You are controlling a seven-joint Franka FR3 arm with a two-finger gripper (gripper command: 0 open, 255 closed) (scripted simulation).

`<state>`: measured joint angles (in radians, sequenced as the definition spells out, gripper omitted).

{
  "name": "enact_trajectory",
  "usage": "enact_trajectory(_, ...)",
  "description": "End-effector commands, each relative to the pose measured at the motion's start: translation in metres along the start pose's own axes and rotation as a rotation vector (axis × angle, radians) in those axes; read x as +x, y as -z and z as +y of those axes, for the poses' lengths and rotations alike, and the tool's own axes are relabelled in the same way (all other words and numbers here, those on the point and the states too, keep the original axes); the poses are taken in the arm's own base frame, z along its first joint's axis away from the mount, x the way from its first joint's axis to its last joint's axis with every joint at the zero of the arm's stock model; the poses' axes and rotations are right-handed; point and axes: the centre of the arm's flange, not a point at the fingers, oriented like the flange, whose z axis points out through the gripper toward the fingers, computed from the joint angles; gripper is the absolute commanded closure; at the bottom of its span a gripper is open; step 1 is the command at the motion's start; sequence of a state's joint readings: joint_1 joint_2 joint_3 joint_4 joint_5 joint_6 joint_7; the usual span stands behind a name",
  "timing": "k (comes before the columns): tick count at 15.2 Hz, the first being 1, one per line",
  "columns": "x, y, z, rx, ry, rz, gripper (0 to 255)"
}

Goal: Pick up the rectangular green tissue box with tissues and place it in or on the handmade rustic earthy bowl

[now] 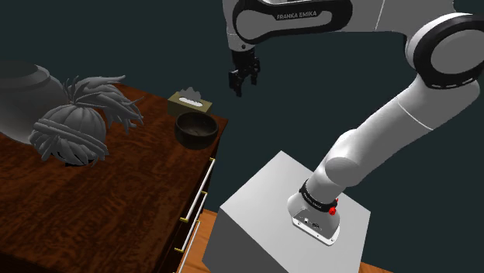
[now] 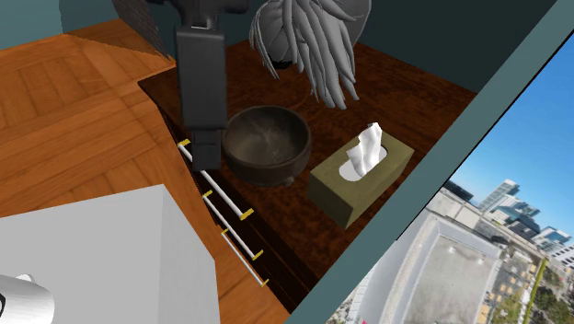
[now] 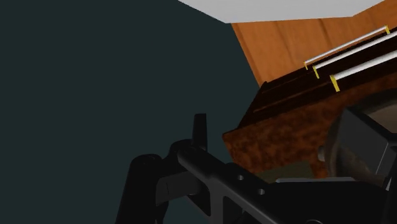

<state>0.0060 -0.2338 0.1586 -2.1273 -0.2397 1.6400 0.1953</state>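
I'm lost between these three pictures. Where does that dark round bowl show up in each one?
Shoulder view: the bowl sits at the dresser top's right-hand corner, just below the tissue box.
Second exterior view: the bowl is near the middle, left of the tissue box.
Wrist view: the bowl is partly seen on the dark wooden top.
Shared landmark: the white drawer handles beneath that corner.

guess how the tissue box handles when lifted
The olive tissue box is likely light, being hollow under its oval slot. Flat sides should grip well, though they may dent. The white tissue sticking up is floppy; avoid grabbing it.
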Motion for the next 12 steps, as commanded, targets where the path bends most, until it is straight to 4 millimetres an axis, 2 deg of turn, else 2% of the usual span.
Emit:
enact_trajectory(1, 0.028, -0.001, -0.012, -0.026, 0.021, 0.000, 0)
enact_trajectory(12, 0.164, -0.018, -0.078, -0.170, 0.131, -0.002, 0)
